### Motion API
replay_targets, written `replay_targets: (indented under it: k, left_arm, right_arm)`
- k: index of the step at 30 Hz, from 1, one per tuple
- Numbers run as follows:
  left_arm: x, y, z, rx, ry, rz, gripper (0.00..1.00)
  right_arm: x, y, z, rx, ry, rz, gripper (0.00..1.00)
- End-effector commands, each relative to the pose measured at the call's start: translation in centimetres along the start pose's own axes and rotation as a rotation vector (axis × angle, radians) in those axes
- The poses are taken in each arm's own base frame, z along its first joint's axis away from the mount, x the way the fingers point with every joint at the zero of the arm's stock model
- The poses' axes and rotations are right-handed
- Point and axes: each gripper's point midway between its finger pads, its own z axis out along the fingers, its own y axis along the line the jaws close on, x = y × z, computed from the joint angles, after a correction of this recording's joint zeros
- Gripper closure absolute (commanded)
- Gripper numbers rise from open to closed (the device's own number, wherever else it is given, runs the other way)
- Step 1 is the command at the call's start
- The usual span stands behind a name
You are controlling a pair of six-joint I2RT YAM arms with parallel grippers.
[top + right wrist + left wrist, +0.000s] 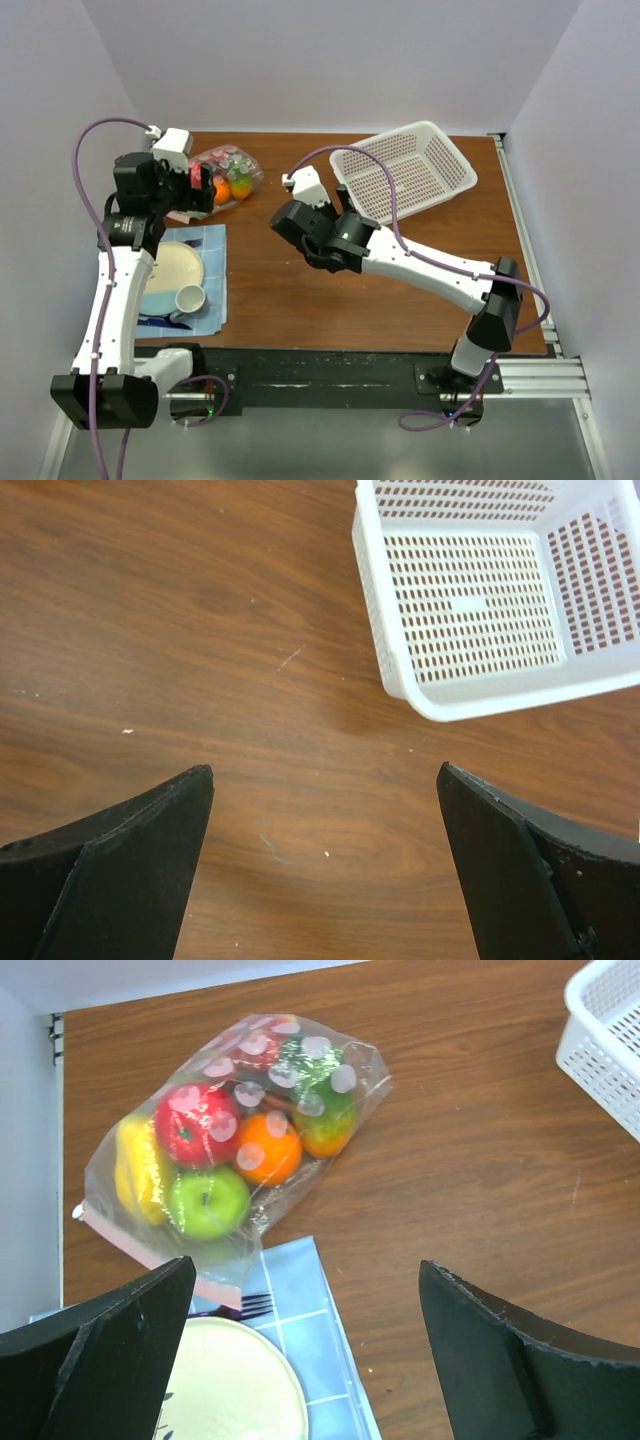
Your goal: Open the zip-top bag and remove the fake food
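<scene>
The bag [235,1130] is laid by the far left corner of the bench, with the fruit [205,1200] enclosed. Its long axis is set diagonally, and the zip strip [140,1248] is turned toward the left gripper [305,1265], which is spread and empty well above it. The right gripper [325,768], likewise spread and empty, is poised at mid-bench near the basket [480,705], well apart from the bag. The left arm is judged the nearer.

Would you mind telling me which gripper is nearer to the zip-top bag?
Left. The left gripper hangs open high above the zip-top bag; the right gripper is farther right, over the table near the white basket.
</scene>
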Motion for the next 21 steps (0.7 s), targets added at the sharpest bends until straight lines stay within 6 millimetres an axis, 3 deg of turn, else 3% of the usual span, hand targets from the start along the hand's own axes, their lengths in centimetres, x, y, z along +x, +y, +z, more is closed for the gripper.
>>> replay_targets:
  k: [1,2,3,5,6,7,8,11,13,15,18,19,21]
  left_arm:
    - [0.2,3.4,1.9,-0.081,0.003,-0.08,0.0]
    - [0.5,3.9,2.4,-0.088,0.014,-0.097,0.0]
    - [0.8,4.3,3.3,-0.097,0.028,-0.102,0.0]
    - [1.4,5.4,4.0,-0.138,0.042,-0.094,0.0]
    - [1.5,5.8,4.3,-0.15,0.044,-0.088,0.0]
    - [1.6,6.5,4.5,-0.168,0.035,-0.081,0.0]
    - [1.7,7.2,4.6,-0.185,0.035,-0.082,0.0]
    - [2.7,10.3,4.7,-0.208,0.041,-0.143,0.0]
    - [4.3,13.2,5.0,-0.245,0.076,-0.201,0.0]
    - [5.6,14.3,5.6,-0.251,0.112,-0.216,0.0]
    - [6.7,15.5,5.9,-0.275,0.12,-0.208,0.0]
    - [7.3,15.5,6.2,-0.273,0.13,-0.21,0.0]
    - [8.0,15.7,6.9,-0.269,0.139,-0.214,0.0]
  right_arm:
    - [-5.3,-4.4,1.1,-0.011,-0.091,0.182,0.01]
    - [-5.8,-5.2,2.2,-0.026,-0.089,0.248,0.01]
    - [-5.6,-7.4,4.9,-0.049,-0.052,0.336,0.01]
    - [-5.4,-9.1,8.3,-0.041,-0.02,0.476,0.02]
    - [-5.1,-10.9,10.2,0.004,-0.006,0.509,0.01]
    - [-6.3,-12.1,10.6,0.057,-0.04,0.508,0.02]
    - [-6.4,-11.8,12.0,0.088,-0.046,0.487,0.03]
    - [-9.1,-12.8,13.3,0.159,-0.131,0.475,0.07]
    - [-9.7,-12.5,15.0,0.189,-0.158,0.468,0.13]
    - [-9.0,-11.9,17.2,0.196,-0.14,0.463,0.18]
    - [-8.0,-11.7,20.0,0.2,-0.118,0.482,0.35]
    - [-7.4,-11.7,20.7,0.208,-0.108,0.502,0.55]
    - [-5.6,-12.0,22.4,0.214,-0.072,0.536,0.7]
